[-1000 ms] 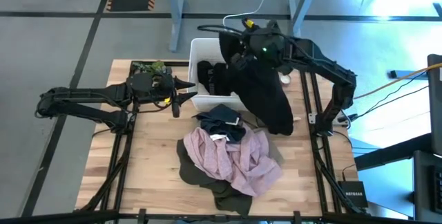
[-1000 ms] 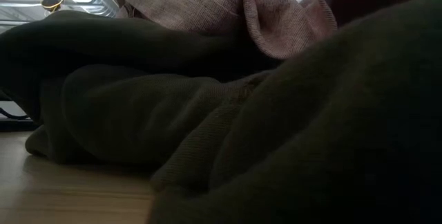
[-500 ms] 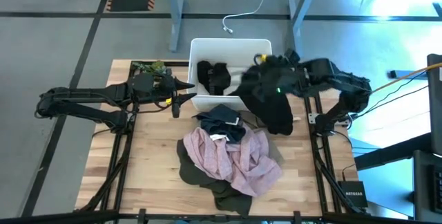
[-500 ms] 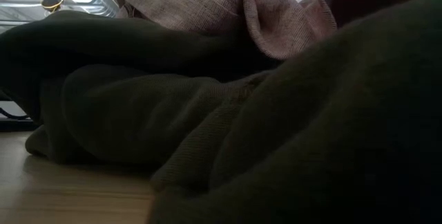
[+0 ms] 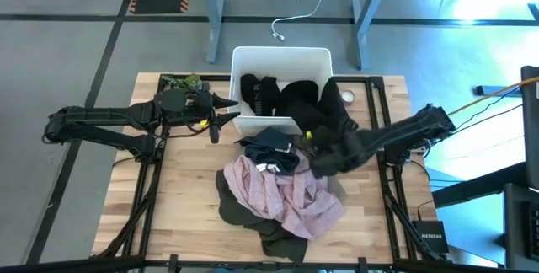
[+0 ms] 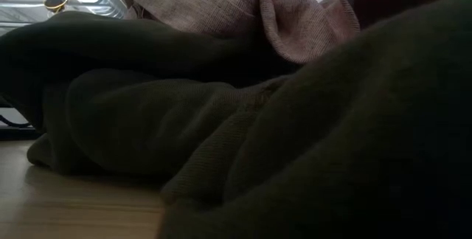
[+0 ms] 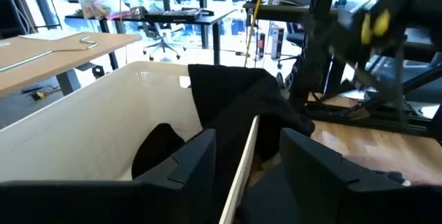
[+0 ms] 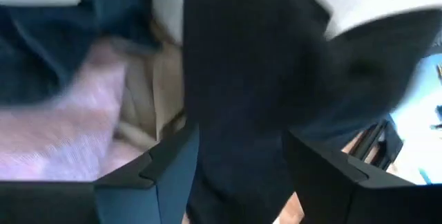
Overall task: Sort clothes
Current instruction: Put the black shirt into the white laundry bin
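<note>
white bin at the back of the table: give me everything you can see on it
The white bin is a rectangular, smooth, plastic-looking tub with rounded corners, standing upright and open-topped at the table's back edge. Black clothes lie inside, and one black garment drapes over its front right rim onto the table. The left claw hovers by its left edge. A small plant sits to its left.

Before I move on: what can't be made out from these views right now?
- Right tool: high view, dark against the black garment; right wrist view blurred. Grip unclear.
- White bin floor: covered by black clothes.
- Table: low view blocked by the olive garment at the lens.
- Left tool: hovers by the bin's left edge, open.
</note>
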Robot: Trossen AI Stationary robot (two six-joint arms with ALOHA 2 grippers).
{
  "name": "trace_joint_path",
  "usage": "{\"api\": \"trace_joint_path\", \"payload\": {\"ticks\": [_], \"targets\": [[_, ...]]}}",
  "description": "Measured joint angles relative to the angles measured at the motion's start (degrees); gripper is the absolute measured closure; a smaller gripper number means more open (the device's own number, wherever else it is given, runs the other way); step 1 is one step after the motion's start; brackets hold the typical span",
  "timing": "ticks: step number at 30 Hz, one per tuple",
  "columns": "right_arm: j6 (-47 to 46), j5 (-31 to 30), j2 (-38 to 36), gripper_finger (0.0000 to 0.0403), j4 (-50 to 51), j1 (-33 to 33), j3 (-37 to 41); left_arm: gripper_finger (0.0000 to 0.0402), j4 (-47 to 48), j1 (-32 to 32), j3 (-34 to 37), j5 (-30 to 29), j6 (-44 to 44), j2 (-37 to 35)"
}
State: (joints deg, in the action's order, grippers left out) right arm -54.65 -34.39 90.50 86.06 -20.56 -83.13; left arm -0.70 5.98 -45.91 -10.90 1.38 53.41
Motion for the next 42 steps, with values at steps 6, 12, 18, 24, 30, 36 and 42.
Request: {"api": "trace_joint_path", "payload": {"ticks": [6,12,18,24,30,36,42], "targets": [[-10.6,1.5,0.0,0.0174,-4.8,-3.2,11.4,0.0245,-0.1,0.0,0.0,0.0,0.1,0.0],[-10.9,2.9,0.1,0.0175,-17.7,-3.6,20.9,0.0245,-0.9,0.0,0.0,0.0,0.1,0.0],[-11.1,-2.9,0.5,0.0191,-21.3,0.2,28.1,0.0245,-1.5,0.0,0.0,0.0,0.1,0.0],[-8.1,-5.3,0.5,0.0263,-21.3,2.3,30.4,0.0245,-1.6,0.0,0.0,0.0,0.1,0.0],[-6.2,-8.5,0.5,0.0388,-14.2,-0.2,23.7,0.0245,-1.2,0.0,0.0,0.0,0.1,0.0],[-9.8,-15.4,0.4,0.0378,3.4,-3.6,7.0,0.0245,-0.8,0.0,0.0,0.0,1.2,0.0],[1.0,-26.8,-0.5,0.0391,3.0,-4.2,-11.3,0.0245,-0.4,0.0,0.0,0.0,1.2,0.0]]}}
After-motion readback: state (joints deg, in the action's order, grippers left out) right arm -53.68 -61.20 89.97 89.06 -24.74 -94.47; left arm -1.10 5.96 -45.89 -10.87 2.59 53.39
